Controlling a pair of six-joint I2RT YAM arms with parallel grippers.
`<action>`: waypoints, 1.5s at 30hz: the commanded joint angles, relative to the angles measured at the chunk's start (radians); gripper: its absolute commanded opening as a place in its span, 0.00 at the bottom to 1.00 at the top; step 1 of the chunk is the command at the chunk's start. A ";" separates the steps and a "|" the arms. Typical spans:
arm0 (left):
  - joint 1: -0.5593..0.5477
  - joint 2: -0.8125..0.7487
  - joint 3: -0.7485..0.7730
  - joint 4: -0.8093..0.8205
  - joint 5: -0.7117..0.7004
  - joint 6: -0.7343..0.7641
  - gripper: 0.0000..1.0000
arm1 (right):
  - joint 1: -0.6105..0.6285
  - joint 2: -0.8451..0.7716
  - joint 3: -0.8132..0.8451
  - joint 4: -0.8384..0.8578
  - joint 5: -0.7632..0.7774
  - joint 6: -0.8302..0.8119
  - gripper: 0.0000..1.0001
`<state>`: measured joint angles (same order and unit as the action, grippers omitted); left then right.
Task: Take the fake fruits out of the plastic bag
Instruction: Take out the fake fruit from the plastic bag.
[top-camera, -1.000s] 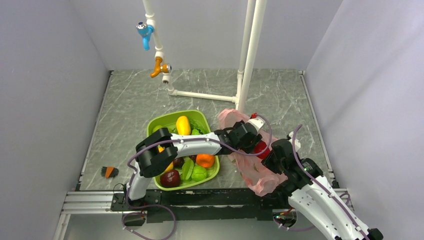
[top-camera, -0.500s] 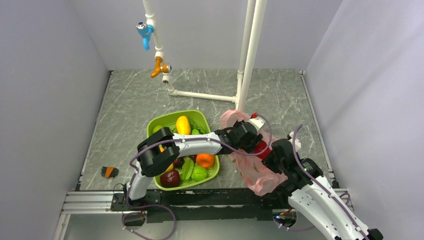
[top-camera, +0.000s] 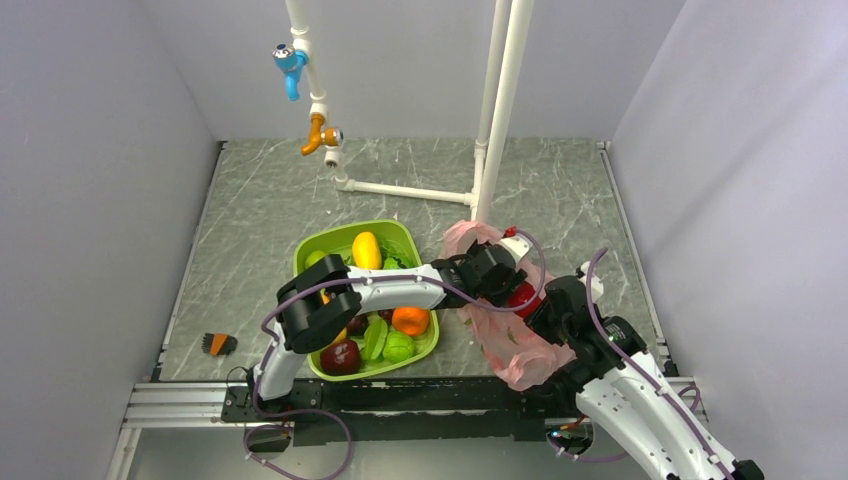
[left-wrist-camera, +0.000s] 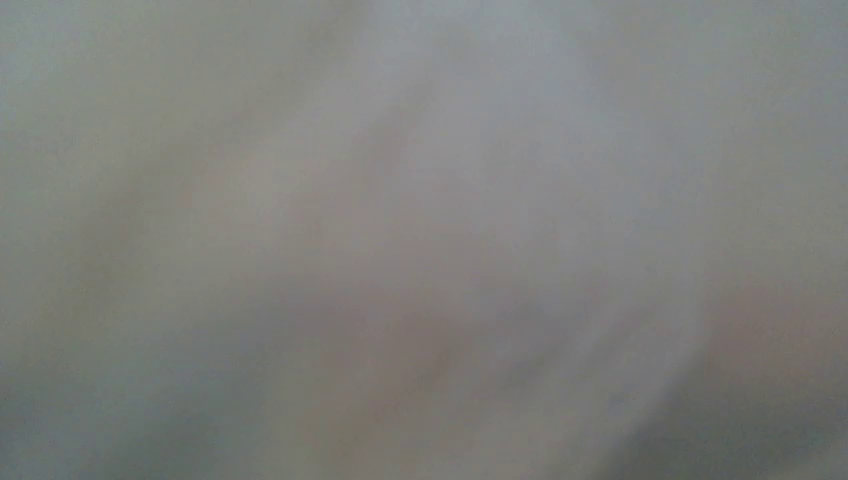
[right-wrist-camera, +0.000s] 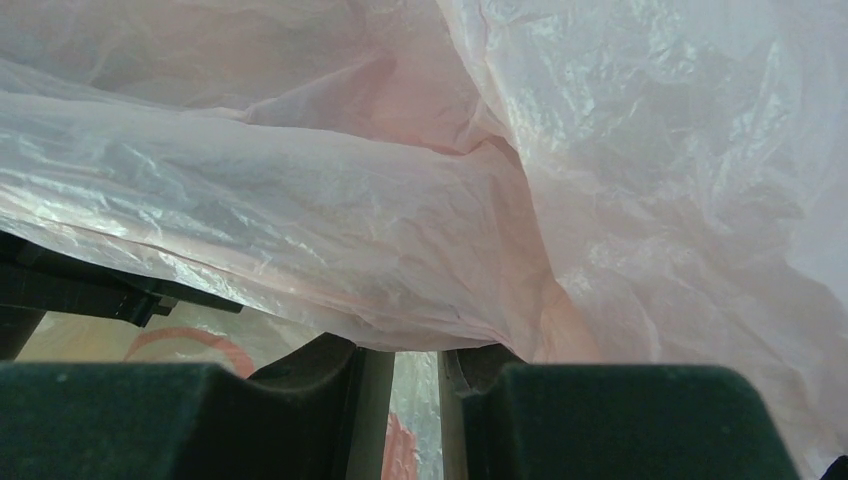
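The pink plastic bag (top-camera: 505, 345) lies crumpled to the right of the green tray and fills the right wrist view (right-wrist-camera: 420, 200). A bright red apple (top-camera: 523, 296) shows at the bag's mouth, between the two wrists. The peach and the dark green fruit are hidden. My left gripper (top-camera: 497, 273) reaches across the tray into the bag's mouth; its wrist view is a grey-pink blur, so its jaws do not show. My right gripper (right-wrist-camera: 415, 352) is at the bag's right side (top-camera: 553, 305), its jaws nearly together with bag film pinched at the tips.
The green tray (top-camera: 312, 248) holds a yellow mango (top-camera: 366, 250), an orange (top-camera: 410, 320), a dark maroon apple (top-camera: 340, 356) and green pieces. A white pipe frame (top-camera: 497, 110) with taps stands behind the bag. A small brush (top-camera: 218, 344) lies at the front left.
Almost nothing has changed. My left wrist has shifted very slightly at the bag's mouth, and the right arm holds still.
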<state>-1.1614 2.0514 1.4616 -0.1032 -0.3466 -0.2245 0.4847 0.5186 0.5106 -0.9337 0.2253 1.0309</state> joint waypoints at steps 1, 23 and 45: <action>-0.009 0.057 0.012 -0.103 0.029 0.018 0.85 | -0.004 -0.015 0.008 0.024 0.001 -0.006 0.24; -0.040 -0.212 -0.080 -0.052 0.105 0.009 0.33 | -0.004 -0.013 0.005 0.016 0.016 0.003 0.24; 0.006 -0.644 -0.386 0.416 0.922 -0.199 0.33 | -0.003 0.002 0.009 0.018 0.019 0.004 0.24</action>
<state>-1.1854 1.4868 1.1015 0.1081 0.3382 -0.3466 0.4835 0.5098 0.5106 -0.9340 0.2272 1.0321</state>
